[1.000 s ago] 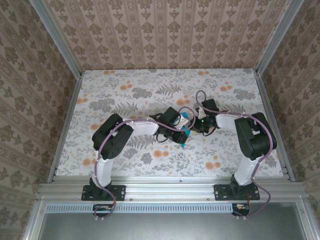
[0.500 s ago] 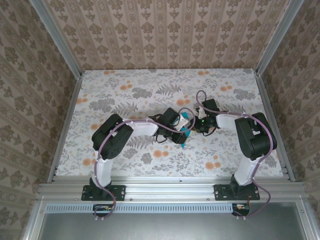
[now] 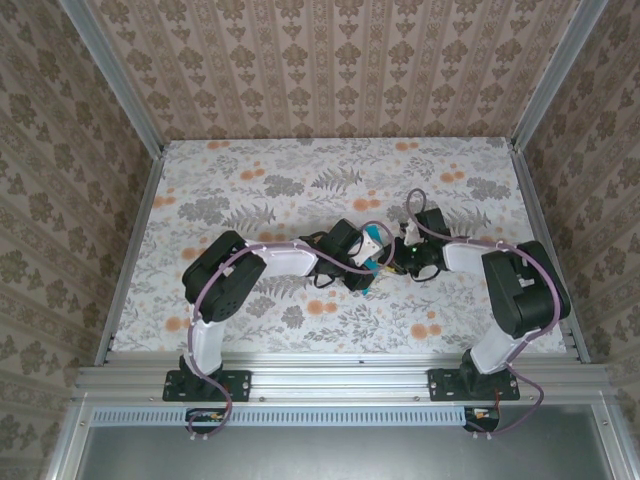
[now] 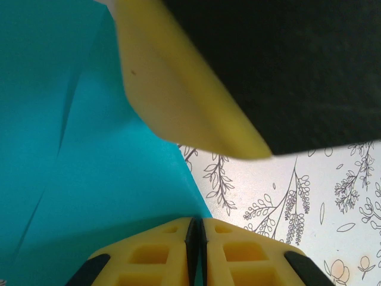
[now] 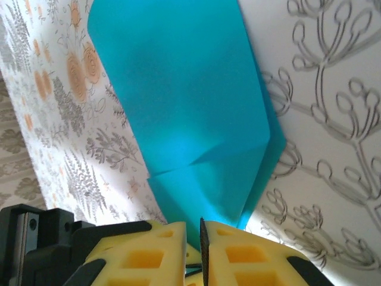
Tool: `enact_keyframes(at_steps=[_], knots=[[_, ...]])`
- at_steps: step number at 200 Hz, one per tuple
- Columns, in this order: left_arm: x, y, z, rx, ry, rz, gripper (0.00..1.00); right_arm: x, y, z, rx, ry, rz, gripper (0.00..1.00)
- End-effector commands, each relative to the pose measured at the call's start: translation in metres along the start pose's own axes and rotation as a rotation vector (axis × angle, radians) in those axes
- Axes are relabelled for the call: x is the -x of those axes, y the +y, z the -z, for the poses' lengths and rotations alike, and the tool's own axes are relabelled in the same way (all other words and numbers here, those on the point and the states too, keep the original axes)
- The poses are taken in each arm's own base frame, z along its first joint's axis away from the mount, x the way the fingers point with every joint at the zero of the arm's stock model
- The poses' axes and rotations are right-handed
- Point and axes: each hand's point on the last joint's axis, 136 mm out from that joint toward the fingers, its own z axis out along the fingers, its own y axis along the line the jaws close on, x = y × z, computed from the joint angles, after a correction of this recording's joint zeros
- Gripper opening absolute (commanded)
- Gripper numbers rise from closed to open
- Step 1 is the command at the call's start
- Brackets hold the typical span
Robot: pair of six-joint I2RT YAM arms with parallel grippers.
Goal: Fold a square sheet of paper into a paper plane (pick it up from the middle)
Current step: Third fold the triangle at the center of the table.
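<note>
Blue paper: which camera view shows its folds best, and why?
The right wrist view: the blue paper lies large, its edges and a crease plain. The left wrist view is too close, losing its outline. From the top it is a tiny speck.

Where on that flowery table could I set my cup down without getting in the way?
The far strip of the table along the back wall is bare, as is the left side outside the left arm. The middle is crowded: the left pincer is on the teal paper there and the right pincer is just above it.
</note>
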Motion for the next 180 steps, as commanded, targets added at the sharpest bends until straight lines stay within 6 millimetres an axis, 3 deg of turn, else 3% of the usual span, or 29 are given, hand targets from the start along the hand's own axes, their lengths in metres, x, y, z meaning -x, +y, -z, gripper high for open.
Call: enact_keyframes(at_steps=[1,70,135,180], knots=[[-0.07,0.023,-0.014,0.107,0.21,0.019,0.15,-0.004,0.006,0.0,0.06,0.001,-0.042,0.16],[-0.073,0.02,-0.013,0.131,0.221,-0.023,0.15,-0.008,0.001,-0.022,0.089,0.027,-0.069,0.12],[-0.077,0.011,-0.006,0.161,0.231,-0.07,0.15,-0.014,-0.056,-0.031,-0.172,0.024,-0.087,0.07],[-0.087,-0.002,0.001,0.172,0.26,-0.082,0.15,-0.014,-0.074,-0.028,-0.265,0.005,-0.074,0.06]])
